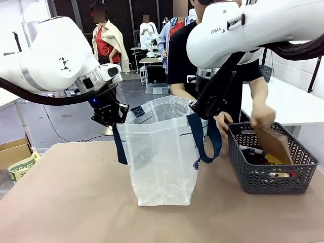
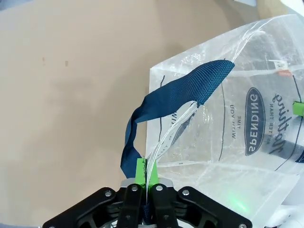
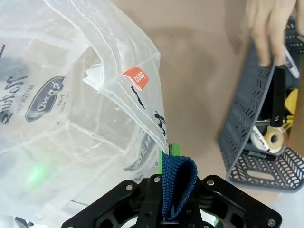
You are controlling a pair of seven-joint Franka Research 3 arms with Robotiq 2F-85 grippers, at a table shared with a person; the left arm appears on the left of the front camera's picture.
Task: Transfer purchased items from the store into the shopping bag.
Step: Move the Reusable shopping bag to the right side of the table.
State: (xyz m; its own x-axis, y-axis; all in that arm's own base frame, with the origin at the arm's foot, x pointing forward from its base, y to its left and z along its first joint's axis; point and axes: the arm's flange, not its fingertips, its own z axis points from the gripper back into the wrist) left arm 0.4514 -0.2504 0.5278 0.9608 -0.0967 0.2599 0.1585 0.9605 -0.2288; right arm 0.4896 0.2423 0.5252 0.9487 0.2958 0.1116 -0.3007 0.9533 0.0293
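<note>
On the tan bench (image 1: 66, 202), the left tool (image 2: 146, 172) and right tool (image 3: 169, 159) pinch navy straps (image 2: 180, 90) of the see-through plastic bag (image 1: 162, 162); people (image 1: 178, 61) stand behind.

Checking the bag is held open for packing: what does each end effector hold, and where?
The shopping bag: left end effector pinches its top rim beside a navy strap; right end effector clamps the opposite strap.

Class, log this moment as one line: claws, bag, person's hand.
shopping bag: upright, mouth open | left claw: shut on its rim | right claw: shut on its rim | person's hand: gripping brown pack in basket
</note>
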